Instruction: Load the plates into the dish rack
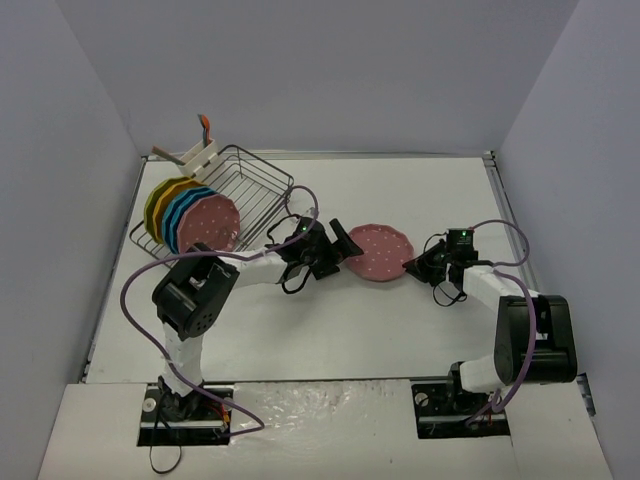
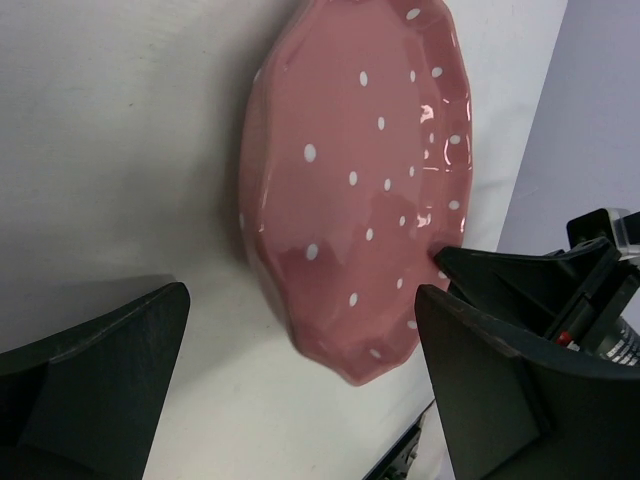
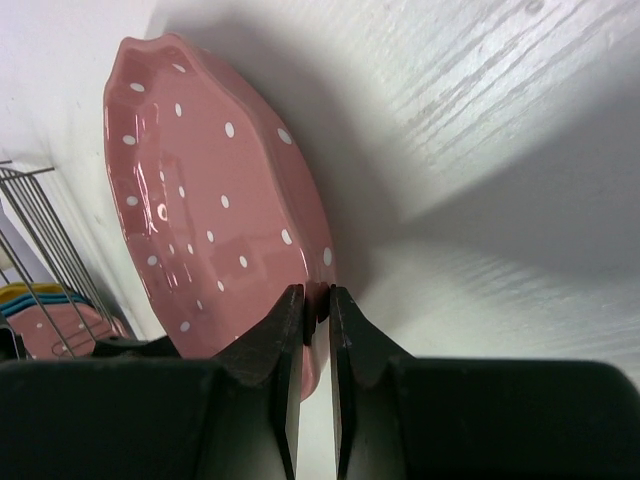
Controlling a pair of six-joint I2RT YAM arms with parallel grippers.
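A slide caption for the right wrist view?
Right gripper shut on the rim of the pink plate, dish rack at left.

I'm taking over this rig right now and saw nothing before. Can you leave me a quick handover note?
Left gripper: open, at the left edge of the loose pink plate, not gripping it.
Right gripper: shut on that plate's right rim.
Done: several plates stand in the dish rack, back left.
Left: get this pink plate, the only one seen outside, into the rack.

The white table (image 1: 400,320) carries a dish rack (image 1: 262,172) and pink plate (image 1: 378,250).
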